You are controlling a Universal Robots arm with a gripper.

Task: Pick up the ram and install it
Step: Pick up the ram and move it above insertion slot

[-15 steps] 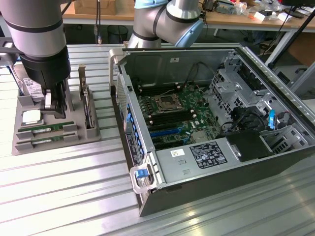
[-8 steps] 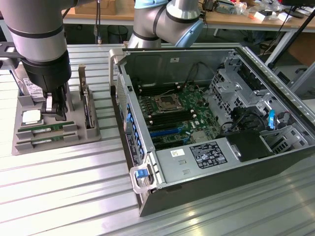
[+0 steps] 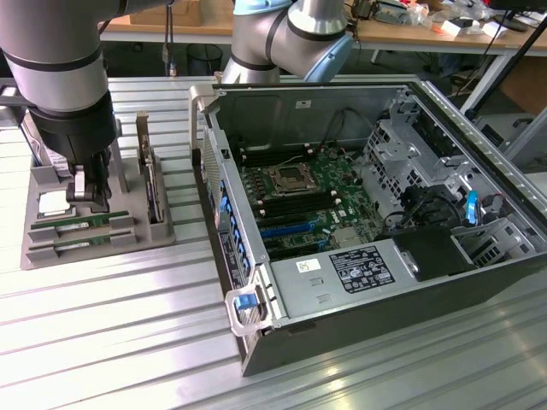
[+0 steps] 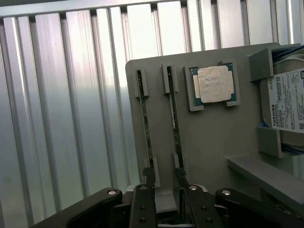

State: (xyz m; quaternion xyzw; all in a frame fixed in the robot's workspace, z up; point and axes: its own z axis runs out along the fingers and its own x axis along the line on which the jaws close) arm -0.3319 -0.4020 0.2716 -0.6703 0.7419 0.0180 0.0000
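Wrist view, thin green ram (image 4: 175,118) on edge in grey holder (image 4: 213,142), jaws apart at its end.

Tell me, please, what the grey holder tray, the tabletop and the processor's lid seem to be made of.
Grey holder tray: probably matte plastic, as it is dull and uniformly grey, without gleam.
Tabletop: ribbed bare metal, likely aluminium, given the bright streaked reflections along its grooves.
Processor's lid: seemingly dull silvery metal, seated on a green board edge.
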